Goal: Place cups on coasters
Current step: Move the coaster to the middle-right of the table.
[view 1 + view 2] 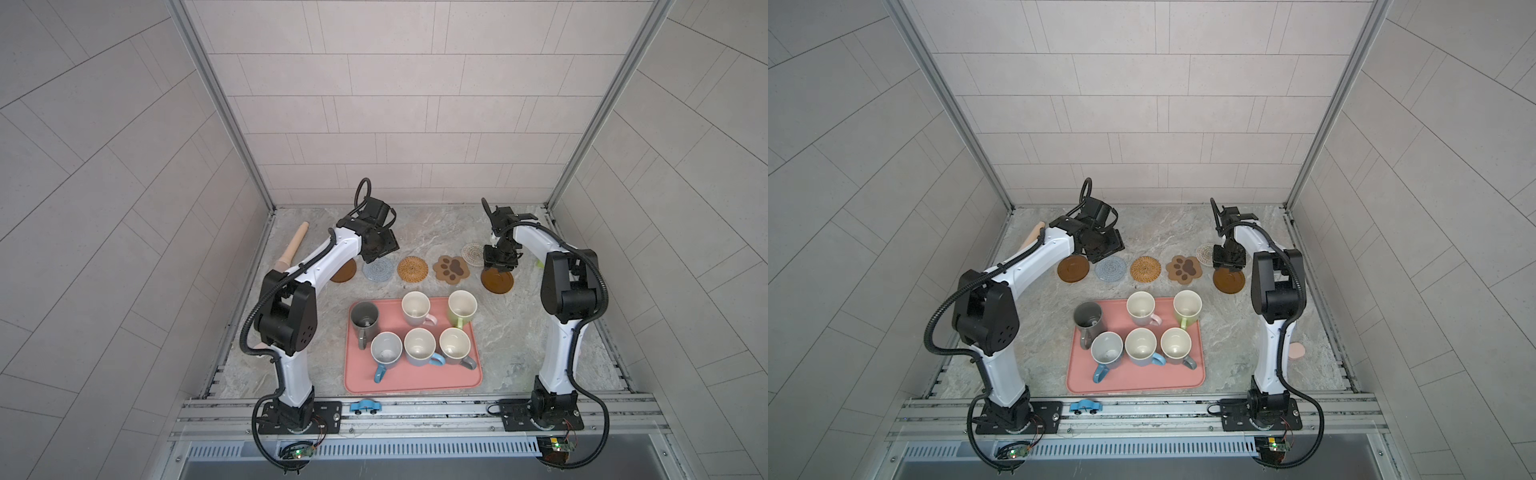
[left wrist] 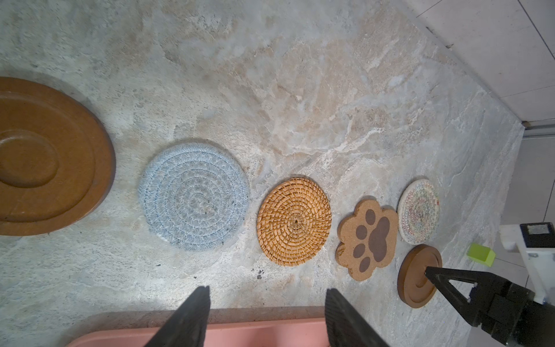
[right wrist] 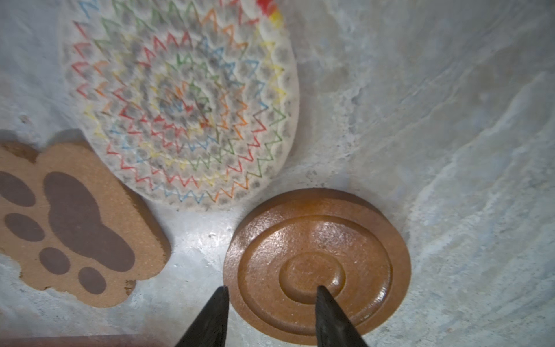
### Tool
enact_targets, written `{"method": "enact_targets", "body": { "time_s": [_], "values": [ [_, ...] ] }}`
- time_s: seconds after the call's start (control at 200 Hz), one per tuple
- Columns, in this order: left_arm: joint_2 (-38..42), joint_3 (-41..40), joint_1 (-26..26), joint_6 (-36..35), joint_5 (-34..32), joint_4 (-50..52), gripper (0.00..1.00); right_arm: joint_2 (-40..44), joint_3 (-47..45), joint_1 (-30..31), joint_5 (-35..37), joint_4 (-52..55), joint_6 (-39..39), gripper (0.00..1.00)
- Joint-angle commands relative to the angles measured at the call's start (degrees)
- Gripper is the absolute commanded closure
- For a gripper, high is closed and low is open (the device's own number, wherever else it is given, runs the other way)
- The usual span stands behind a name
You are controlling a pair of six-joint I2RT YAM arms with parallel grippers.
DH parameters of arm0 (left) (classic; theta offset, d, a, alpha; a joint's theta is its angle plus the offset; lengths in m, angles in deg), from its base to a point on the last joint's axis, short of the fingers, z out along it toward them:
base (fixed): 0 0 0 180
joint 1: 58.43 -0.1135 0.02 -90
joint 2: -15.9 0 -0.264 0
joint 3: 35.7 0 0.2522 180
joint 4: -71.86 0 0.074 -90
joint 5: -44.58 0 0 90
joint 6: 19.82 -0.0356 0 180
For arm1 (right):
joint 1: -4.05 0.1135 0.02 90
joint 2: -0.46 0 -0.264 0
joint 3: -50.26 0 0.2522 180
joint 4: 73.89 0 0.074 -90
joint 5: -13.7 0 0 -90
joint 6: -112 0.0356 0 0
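We see our left claw (image 2: 267, 293) spread apart and empty above the table (image 2: 270, 90), near the grey-blue coaster (image 2: 193, 195). Our right claw (image 3: 271, 288) is also apart, one tip over the centre of a brown wooden disc (image 3: 315, 240), the other at its rim. All six cups (image 1: 415, 307) stand upright on the pink tray (image 1: 415, 380), just beside the row of coasters (image 1: 412, 269), which lie bare.

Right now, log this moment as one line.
six ceramic mugs: all on pink rectangular tray | six flat coasters: bare | left tool: open, empty | right tool: open, astride rim of brown wooden disc coaster
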Motion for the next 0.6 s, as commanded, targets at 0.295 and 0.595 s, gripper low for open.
{"method": "enact_targets", "body": {
  "time_s": [0.295, 0.595],
  "values": [
    [3.3, -2.5, -0.1, 0.8, -1.3, -0.5, 0.32, -0.2, -4.7, -2.9, 5.8, -2.9, 3.2, 0.52],
    [3.4, -2.2, -0.1, 0.5, -1.4, -0.1, 0.32, -3.2, -1.5, -4.7, 9.8, -1.7, 3.0, 0.52]
  ]
}}
